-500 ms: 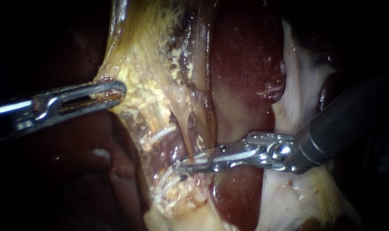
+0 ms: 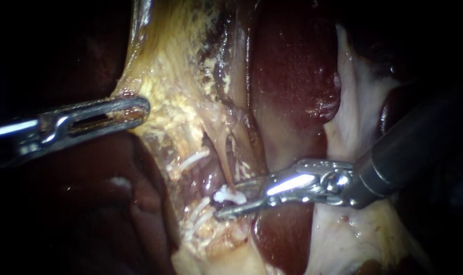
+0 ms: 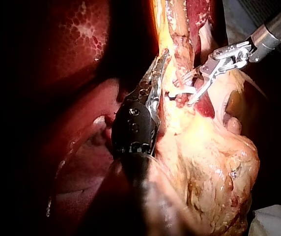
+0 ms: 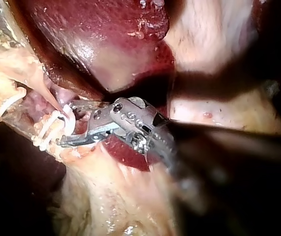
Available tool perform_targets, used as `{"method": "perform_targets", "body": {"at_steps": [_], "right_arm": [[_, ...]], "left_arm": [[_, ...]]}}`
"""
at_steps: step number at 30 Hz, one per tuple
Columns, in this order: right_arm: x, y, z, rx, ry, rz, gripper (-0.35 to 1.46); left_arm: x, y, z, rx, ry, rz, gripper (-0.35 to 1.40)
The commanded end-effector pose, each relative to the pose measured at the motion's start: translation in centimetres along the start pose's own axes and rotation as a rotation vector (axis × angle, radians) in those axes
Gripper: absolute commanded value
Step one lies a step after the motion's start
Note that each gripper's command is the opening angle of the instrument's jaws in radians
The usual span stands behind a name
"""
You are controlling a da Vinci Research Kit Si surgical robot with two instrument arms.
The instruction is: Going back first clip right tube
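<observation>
**Right end effector open around a white clip on the tube**

The right instrument's end effector point(image 2: 230, 201) stands open, with a clear gap between its two jaws. The white clip point(image 2: 225, 194) sits in that gap, clamped on the lower end of a thin pale tube point(image 2: 219, 159) that runs down from the yellowish tissue point(image 2: 175, 86). Whether either jaw touches the clip cannot be told. Other white clips point(image 2: 191, 160) lie just beside it, toward the left instrument. Dark red liver point(image 2: 292, 66) lies behind the right shaft. Well apart, the left instrument's end effector point(image 2: 141, 107) is closed on the edge of the yellowish tissue, which is stretched taut.
</observation>
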State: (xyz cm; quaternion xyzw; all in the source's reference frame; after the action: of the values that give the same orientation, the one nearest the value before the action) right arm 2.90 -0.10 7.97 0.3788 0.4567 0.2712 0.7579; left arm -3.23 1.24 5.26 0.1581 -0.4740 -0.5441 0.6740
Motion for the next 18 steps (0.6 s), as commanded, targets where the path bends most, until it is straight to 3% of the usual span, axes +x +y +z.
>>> {"method": "perform_targets", "body": {"at_steps": [1,8,12,18], "right_arm": [[-0.01,0.00,-0.01,-0.002,0.002,-0.019,0.60],[-0.05,-0.04,-0.27,-0.038,0.021,-0.217,0.60],[0.07,-0.10,-0.56,-0.060,0.038,-0.372,0.60],[0.27,-0.22,-1.02,-0.093,0.079,-0.489,0.60]], "left_arm": [[0.00,0.00,0.00,0.000,0.000,0.000,-0.35],[0.00,0.00,-0.01,0.000,0.000,0.000,-0.35],[0.00,0.00,-0.01,0.000,0.000,0.000,-0.35],[0.00,0.01,-0.01,0.001,0.000,0.000,-0.35]]}}
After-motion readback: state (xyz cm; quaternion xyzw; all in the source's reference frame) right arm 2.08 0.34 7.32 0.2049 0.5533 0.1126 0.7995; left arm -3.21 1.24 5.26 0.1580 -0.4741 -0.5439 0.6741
